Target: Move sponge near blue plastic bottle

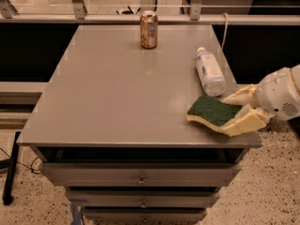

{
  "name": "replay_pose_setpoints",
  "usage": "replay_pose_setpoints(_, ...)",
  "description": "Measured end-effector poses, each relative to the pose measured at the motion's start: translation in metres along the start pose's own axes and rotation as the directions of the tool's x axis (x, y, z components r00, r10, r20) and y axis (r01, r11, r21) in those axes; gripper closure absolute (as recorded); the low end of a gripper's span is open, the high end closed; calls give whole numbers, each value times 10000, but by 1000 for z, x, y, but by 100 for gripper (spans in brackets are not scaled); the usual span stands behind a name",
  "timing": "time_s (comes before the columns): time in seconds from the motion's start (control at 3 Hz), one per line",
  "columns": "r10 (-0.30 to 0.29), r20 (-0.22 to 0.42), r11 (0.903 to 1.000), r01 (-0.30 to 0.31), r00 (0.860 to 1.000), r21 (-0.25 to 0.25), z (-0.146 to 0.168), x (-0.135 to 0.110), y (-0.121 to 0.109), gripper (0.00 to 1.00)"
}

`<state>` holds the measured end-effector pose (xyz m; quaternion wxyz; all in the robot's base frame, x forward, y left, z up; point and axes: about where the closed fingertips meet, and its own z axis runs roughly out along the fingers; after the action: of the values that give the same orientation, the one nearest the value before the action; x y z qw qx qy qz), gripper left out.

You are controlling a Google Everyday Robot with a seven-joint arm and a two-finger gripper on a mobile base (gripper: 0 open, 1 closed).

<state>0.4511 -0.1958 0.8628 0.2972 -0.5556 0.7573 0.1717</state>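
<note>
Your gripper (pixel 233 115) sat at the right edge of the frame, over the lower right corner of the table (pixel 108 97), its fingers clasped around the right end of the sponge (pixel 213 110). The sponge lay there just below the blue plastic bottle (pixel 209 72). That bottle lay on its side near the table's right edge, cap toward the top of the frame. You had the can (pixel 149 29) standing upright at upper centre, well apart from both. Drawers (pixel 140 175) were stacked under the tabletop, at the bottom.
</note>
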Motion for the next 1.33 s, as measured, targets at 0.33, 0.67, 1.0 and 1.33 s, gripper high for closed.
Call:
replay_pose_setpoints(0.33, -14, -152, 9999, 12, 9999, -144, 5, 8, -9, 59)
replay_pose_setpoints(0.67, -92, -223, 9996, 86, 9997, -262, 12, 10, -17, 36)
replay_pose_setpoints(1.0, -212, -246, 9993, 204, 9995, -319, 14, 9, -25, 13)
replay_pose_setpoints(1.33, -259, -251, 9992, 251, 9994, -319, 13, 9, -28, 0)
